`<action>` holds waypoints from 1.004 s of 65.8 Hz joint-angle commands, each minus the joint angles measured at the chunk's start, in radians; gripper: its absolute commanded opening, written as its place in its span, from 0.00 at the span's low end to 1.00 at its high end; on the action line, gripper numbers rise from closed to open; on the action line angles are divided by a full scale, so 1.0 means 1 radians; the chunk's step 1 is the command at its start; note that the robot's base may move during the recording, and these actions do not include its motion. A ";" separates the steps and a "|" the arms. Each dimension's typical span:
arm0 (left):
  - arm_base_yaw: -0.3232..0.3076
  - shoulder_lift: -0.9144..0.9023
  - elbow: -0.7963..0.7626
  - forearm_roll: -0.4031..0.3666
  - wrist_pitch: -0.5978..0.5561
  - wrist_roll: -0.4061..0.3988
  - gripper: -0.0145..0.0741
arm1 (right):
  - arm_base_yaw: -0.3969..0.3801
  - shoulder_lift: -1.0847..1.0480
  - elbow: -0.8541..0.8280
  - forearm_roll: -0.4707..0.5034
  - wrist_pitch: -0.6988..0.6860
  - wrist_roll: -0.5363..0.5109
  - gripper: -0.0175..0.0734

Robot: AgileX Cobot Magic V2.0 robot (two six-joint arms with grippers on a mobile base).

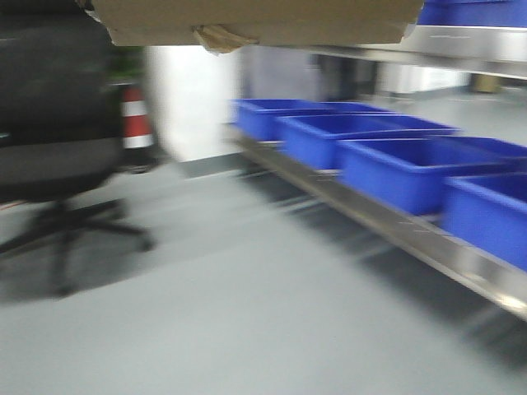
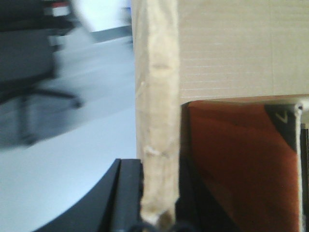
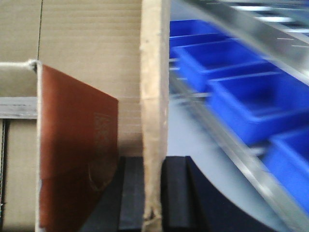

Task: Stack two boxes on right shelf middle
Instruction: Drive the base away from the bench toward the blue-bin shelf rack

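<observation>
**Q.** Where is the cardboard box (image 1: 263, 20), and what holds it?

**A.** We see it carried high. The front view shows only its underside across the top edge, with a crumpled tape scrap (image 1: 218, 37) hanging from it. The left claw (image 2: 159, 215) is clenched on one upright wall of the box, with a black finger on either side of the cardboard. The right claw (image 3: 153, 198) is clenched in the same way on another upright wall, which we take to be the opposite one.

**Q.** Which relation governs the coming move?

**A.** The box's long axis runs left to right between the two claws. The steel shelf (image 1: 469, 43) lies to the right and ahead, with its bright lip at about the box's height. We judge the right arm to be the nearer one, so the load should travel rightward and clear that lip. Blue bins (image 1: 395, 169) fill the lower tier (image 1: 387, 226) beneath.

**Q.** What does each view add?

**A.** Only the front view sets the shelf level against the box, and it shows neither claw. Only the wrist views show the grips and the reddish-brown interior. The right wrist view also takes in the bins and steel rails, while the left shows only the floor and an office chair (image 2: 24, 72). All three views are blurred. We cannot tell whether a second box rides along, and blue bins already rest on the shelf.
</observation>
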 commanded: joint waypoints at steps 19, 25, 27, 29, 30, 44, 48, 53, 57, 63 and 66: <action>-0.002 -0.016 -0.016 -0.014 -0.060 -0.005 0.04 | -0.005 -0.013 -0.012 -0.018 -0.067 0.000 0.01; -0.002 -0.016 -0.016 -0.014 -0.060 -0.005 0.04 | -0.005 -0.013 -0.012 -0.018 -0.067 0.000 0.01; -0.002 -0.016 -0.016 -0.014 -0.060 -0.005 0.04 | -0.005 -0.013 -0.012 -0.018 -0.067 0.000 0.01; -0.002 -0.016 -0.016 -0.014 -0.060 -0.005 0.04 | -0.005 -0.013 -0.012 -0.018 -0.067 0.000 0.01; -0.002 -0.016 -0.016 -0.014 -0.060 -0.005 0.04 | -0.005 -0.013 -0.012 -0.018 -0.067 0.000 0.01; -0.002 -0.016 -0.016 -0.014 -0.060 -0.005 0.04 | -0.005 -0.013 -0.012 -0.018 -0.067 0.000 0.01; -0.002 -0.016 -0.016 -0.014 -0.060 -0.005 0.04 | -0.005 -0.013 -0.012 -0.018 -0.067 0.000 0.01; -0.002 -0.016 -0.016 -0.014 -0.060 -0.005 0.04 | -0.005 -0.013 -0.012 -0.018 -0.067 0.000 0.01; -0.002 -0.016 -0.016 -0.014 -0.060 -0.005 0.04 | -0.005 -0.013 -0.012 -0.018 -0.067 0.000 0.01; -0.002 -0.016 -0.016 -0.014 -0.060 -0.005 0.04 | -0.005 -0.013 -0.012 -0.018 -0.067 0.000 0.01; -0.002 -0.016 -0.016 -0.014 -0.060 -0.005 0.04 | -0.005 -0.013 -0.012 -0.018 -0.067 0.000 0.01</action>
